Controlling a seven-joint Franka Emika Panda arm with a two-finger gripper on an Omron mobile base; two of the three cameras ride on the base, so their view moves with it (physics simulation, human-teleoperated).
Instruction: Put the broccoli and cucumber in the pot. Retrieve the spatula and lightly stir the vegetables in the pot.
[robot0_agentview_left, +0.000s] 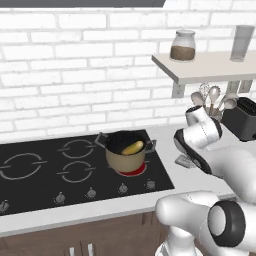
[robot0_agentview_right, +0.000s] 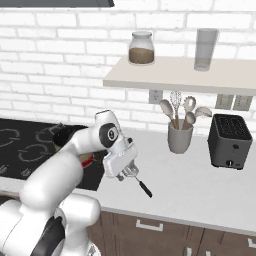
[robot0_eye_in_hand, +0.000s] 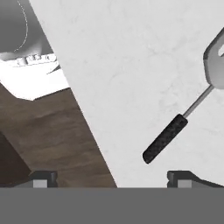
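a pale marbled tabletop (robot0_agentview_right: 200, 185) runs beneath a white brick wall (robot0_agentview_right: 60, 60), with a black cooktop (robot0_agentview_left: 45, 170) set into it and brown cabinet fronts below. a shelf (robot0_agentview_right: 190, 75) on the wall carries a jar (robot0_agentview_right: 141, 48) and a glass (robot0_agentview_right: 206, 49); under it stand a grey utensil cup (robot0_agentview_right: 180, 137) and a dark toolbox-like toaster (robot0_agentview_right: 229, 141). the gripper (robot0_eye_in_hand: 111, 179) hangs over the tabletop's front edge, fingers (robot0_eye_in_hand: 183, 179) spread wide and holding nothing. the spatula (robot0_eye_in_hand: 175, 129) lies flat on the tabletop just ahead of the fingers, black handle nearest them, apart from both tips. off to the fingers' cooktop side, well apart, the pot (robot0_agentview_left: 125, 156) sits on a glowing red burner with the cucumber (robot0_agentview_left: 133, 148) inside
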